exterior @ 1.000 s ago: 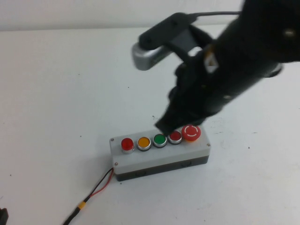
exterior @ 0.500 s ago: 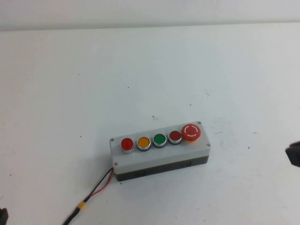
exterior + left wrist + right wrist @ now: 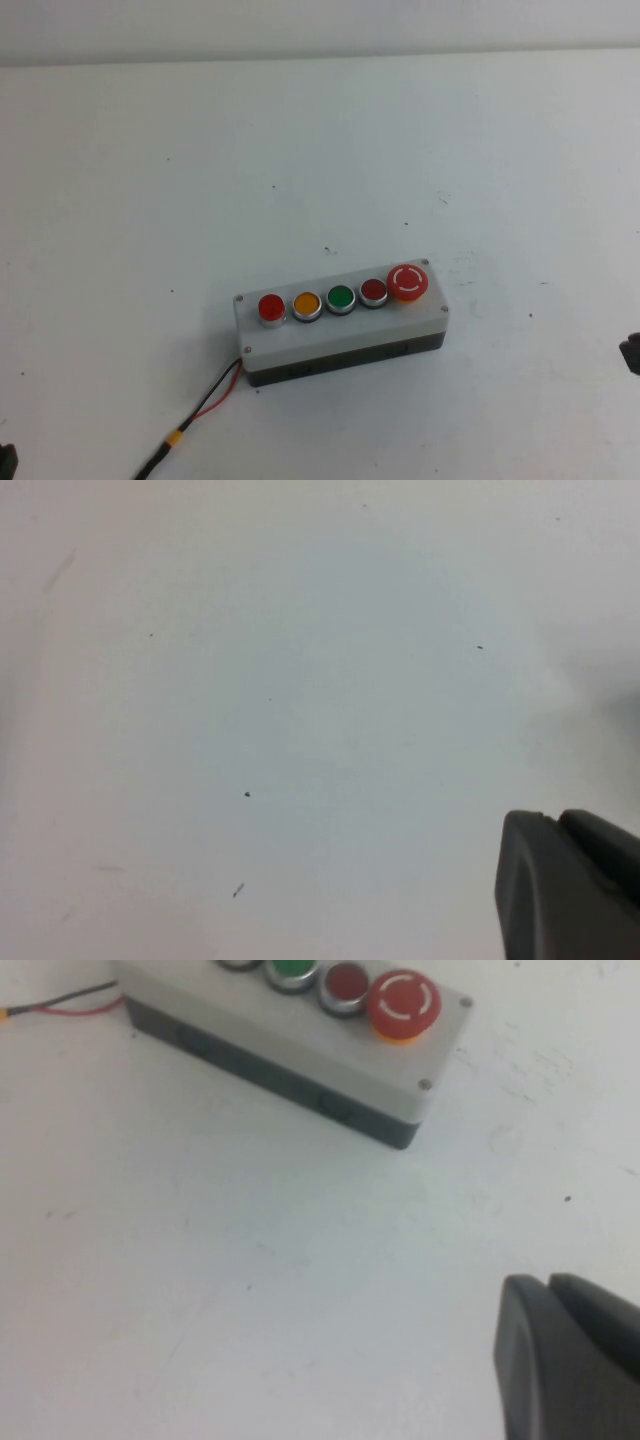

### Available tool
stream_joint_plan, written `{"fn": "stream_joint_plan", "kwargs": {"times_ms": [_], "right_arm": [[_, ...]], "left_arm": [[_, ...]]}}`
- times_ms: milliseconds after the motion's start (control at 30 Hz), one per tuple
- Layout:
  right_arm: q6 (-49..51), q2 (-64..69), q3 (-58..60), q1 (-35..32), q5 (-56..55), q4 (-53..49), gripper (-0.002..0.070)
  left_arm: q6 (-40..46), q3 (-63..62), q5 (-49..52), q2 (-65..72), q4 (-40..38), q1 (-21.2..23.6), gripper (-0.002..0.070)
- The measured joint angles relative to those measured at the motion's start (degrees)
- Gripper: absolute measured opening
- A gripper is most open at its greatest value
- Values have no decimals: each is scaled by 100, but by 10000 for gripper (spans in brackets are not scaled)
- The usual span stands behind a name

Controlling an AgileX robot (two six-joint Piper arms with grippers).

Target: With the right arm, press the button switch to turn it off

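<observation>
Hovering apart from button switch [image 3: 271, 308]: right end effector [image 3: 570, 1360], left end effector [image 3: 570, 880].

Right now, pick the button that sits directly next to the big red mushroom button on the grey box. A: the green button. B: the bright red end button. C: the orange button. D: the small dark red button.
D: in the high view the small dark red button stands right beside the mushroom button, with the green button next along. The right gripper is off the box; the left gripper is over bare table.
</observation>
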Motion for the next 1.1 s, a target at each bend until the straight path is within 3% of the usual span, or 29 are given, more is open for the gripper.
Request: {"fn": "stream_joint_plan", "kwargs": {"times_ms": [100,333,467,700,1100], "right_arm": [[0,-190,489,-738,-745,102,-17],[0,-1205,2289,-3242,-2998,510,-17],[0,-2060,3263,-4091,-3881,691,-17],[0,-3609,4744,-4454,-5262,734,-17],[0,-4483,4845,-4422,-3563,776,-17]], "left_arm": [[0,0,0,0,0,0,-2],[0,0,0,0,0,0,-2],[0,0,0,0,0,0,-2],[0,0,0,0,0,0,-2],[0,0,0,0,0,0,-2]]}}
